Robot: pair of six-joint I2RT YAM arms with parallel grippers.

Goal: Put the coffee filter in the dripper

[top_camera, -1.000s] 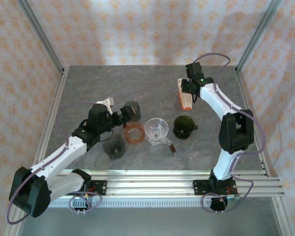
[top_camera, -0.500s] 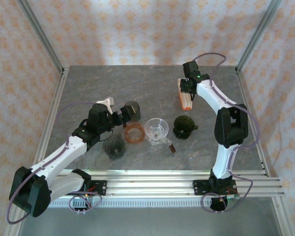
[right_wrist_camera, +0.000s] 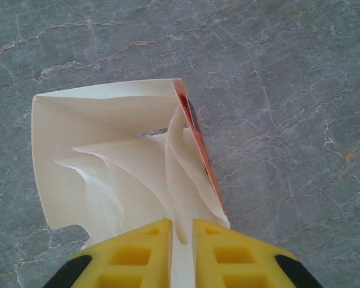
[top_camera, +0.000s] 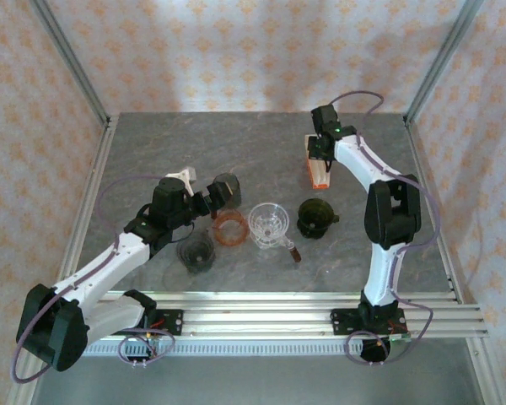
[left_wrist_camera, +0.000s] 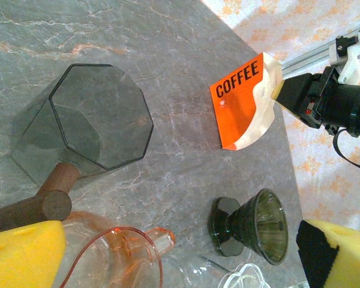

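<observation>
The coffee filter (right_wrist_camera: 129,174) is a white paper cone poking out of the open mouth of the orange filter pack (left_wrist_camera: 240,102), which lies toward the back of the surface (top_camera: 152,152), right of centre, just behind the green dripper. The right claw (right_wrist_camera: 180,231) is nearly closed, with just a sliver of gap. It's closing on the filter's upper edge, and it looks like one sheet, but I can't say for sure it's not two.

My take is that this is the pull-out step. I'd draw it straight along the pack's opening, slow, so the paper doesn't tear or drag the whole pack along. Watch for a second filter riding out with it.

Drippers sit in a loose row mid-surface: green dripper (left_wrist_camera: 255,225) nearest the pack, then clear dripper (top_camera: 268,223), orange dripper (top_camera: 230,228), and a grey dripper (left_wrist_camera: 102,120) with a wooden handle. I can't tell which one is the target.

The left claw (top_camera: 211,199) hangs wide open by the grey one, holding nothing.

For room, there's little bare stone between the pack and the green dripper, so that's a tight lane. The back wall is near the pack too, so lift toward the middle, not outward.
</observation>
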